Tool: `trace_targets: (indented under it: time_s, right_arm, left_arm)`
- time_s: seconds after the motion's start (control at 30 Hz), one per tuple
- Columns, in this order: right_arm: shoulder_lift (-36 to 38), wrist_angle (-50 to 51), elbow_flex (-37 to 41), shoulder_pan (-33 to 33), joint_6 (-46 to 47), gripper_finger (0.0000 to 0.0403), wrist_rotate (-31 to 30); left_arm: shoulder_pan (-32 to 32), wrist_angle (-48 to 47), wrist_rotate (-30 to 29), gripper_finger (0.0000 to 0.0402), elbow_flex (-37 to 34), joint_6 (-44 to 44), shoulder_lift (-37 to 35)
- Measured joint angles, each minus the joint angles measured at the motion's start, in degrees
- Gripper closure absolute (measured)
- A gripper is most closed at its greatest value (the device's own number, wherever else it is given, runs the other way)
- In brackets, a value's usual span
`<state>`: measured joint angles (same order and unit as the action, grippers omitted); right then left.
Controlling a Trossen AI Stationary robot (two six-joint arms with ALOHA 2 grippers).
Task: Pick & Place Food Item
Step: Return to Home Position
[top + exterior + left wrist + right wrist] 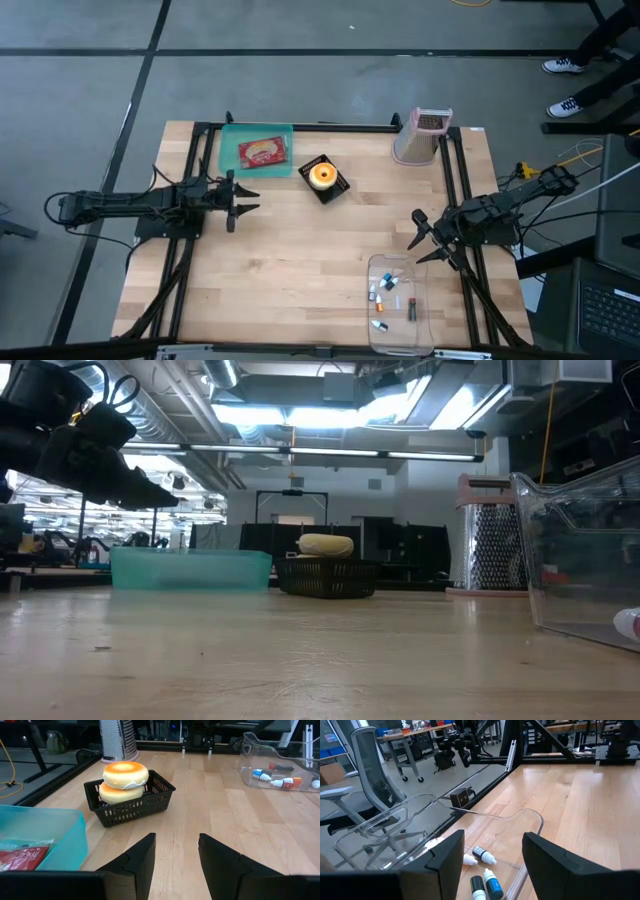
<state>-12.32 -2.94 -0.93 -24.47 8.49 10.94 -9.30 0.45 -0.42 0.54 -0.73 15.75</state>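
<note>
Two glazed round buns (125, 774) lie stacked in a small black mesh basket (323, 179) (131, 806) that stands on the table's far middle. A red food packet (262, 152) lies in a teal tray (228, 160) (60, 832) to the basket's left. My left gripper (243, 200) (176, 855) hovers open above the table's left side, its fingers pointing at the basket from a short way off. My right gripper (428, 240) (494, 852) hovers open at the right side, just beyond a clear container (400, 305). Neither holds anything.
The clear container (415, 827) at the near right holds several small bottles (485, 880). A metal box grater (420, 135) (495, 545) stands at the far right. Bare wooden tabletop (300, 260) spans the middle and near left. A person's shoes (565, 85) show beyond the far right corner.
</note>
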Motion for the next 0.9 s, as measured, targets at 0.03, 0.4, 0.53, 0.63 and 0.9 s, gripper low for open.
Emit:
trace_targets:
  time_s: [0.03, 0.4, 0.53, 0.63, 0.9]
  right_arm:
    - [0.0, 0.0, 0.0, 0.0, 0.0, 0.0204, 0.0]
    - [0.0, 0.0, 0.0, 0.0, 0.0, 0.0204, 0.0]
    - [0.0, 0.0, 0.0, 0.0, 0.0, 0.0204, 0.0]
    - [0.0, 0.0, 0.0, 0.0, 0.0, 0.0204, 0.0]
    - [0.0, 0.0, 0.0, 0.0, 0.0, 0.0204, 0.0]
  left_arm:
    - [0.0, 0.0, 0.0, 0.0256, 0.0, 0.0, 0.0]
    - [0.0, 0.0, 0.0, 0.0257, 0.0, 0.0, 0.0]
    - [0.0, 0.0, 0.0, 0.0258, 0.0, 0.0, 0.0]
    - [0.0, 0.0, 0.0, 0.0255, 0.0, 0.0, 0.0]
    - [0.0, 0.0, 0.0, 0.0257, 0.0, 0.0, 0.0]
